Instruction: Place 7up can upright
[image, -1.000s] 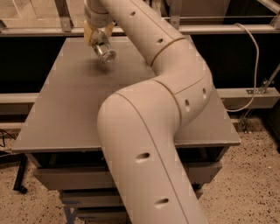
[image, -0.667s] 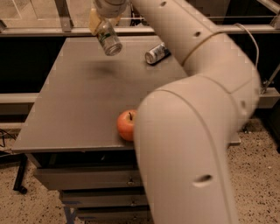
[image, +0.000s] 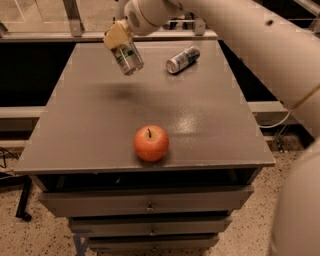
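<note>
The 7up can (image: 128, 57), silvery with green markings, hangs tilted in the air above the back left of the grey table (image: 100, 130), its lower end pointing down and right. My gripper (image: 119, 41) is shut on the can's upper end, with tan pads (image: 114, 37) on it. The white arm (image: 240, 30) reaches in from the upper right. A faint shadow lies on the table below the can.
A darker blue-and-silver can (image: 183, 59) lies on its side at the back right of the table. A red apple (image: 151, 143) stands near the front edge. Drawers (image: 147, 205) are below the tabletop. A metal rail (image: 50, 36) runs behind the table.
The arm has swung up and to the right out of the foreground, uncovering the apple and the other can. The gripper still holds the 7up can, now a little higher over the table.
</note>
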